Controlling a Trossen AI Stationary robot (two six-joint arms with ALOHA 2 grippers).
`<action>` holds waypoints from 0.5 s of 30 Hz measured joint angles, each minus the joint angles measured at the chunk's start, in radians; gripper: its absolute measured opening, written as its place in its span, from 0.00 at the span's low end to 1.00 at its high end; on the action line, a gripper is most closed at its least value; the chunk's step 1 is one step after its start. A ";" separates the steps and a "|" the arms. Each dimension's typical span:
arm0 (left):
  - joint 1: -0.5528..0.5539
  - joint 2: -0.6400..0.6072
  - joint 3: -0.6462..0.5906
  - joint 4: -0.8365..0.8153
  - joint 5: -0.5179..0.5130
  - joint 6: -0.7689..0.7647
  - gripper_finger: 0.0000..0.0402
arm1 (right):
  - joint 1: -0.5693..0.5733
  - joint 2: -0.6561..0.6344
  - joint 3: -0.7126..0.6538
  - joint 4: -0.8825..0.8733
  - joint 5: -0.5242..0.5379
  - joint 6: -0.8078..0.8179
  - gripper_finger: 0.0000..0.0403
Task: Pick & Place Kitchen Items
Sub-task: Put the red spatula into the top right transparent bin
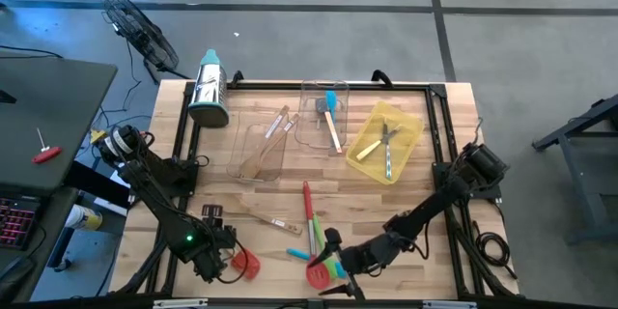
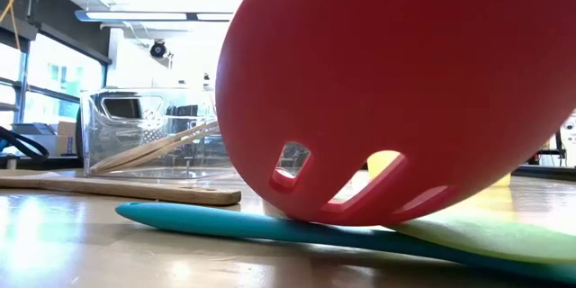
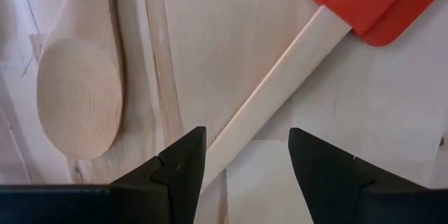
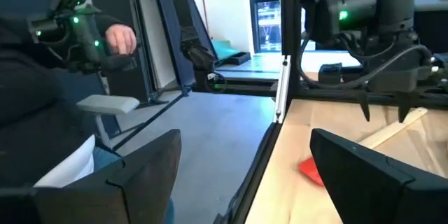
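The left gripper (image 3: 245, 175) hangs spread over the near left of the counter (image 1: 386, 203), jaws astride the wooden handle of the red spatula (image 3: 280, 77) but not yet pinching it. The handle runs diagonally through the gap, its blade ahead, so the jaws cross its long axis. The right gripper (image 4: 245, 175), spread and empty, waits farther right, near the front edge.

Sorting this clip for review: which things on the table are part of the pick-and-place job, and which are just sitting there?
Job items:
- red spatula with a wooden handle, between the left claw fingers
- wooden spoon
- red slotted spatula
- teal utensil
- metal cutlery in the yellow tray

Lying about:
- box grater
- clear trays
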 joint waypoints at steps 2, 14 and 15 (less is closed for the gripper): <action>-0.001 0.000 0.000 0.012 0.000 0.001 0.49 | 0.000 0.000 0.000 0.001 0.000 0.001 0.77; -0.002 0.000 -0.045 0.263 -0.001 0.079 0.49 | -0.001 0.000 0.000 0.002 0.000 0.002 0.77; -0.002 0.000 -0.054 0.277 -0.001 0.079 0.49 | -0.001 0.000 0.000 0.002 0.000 0.002 0.77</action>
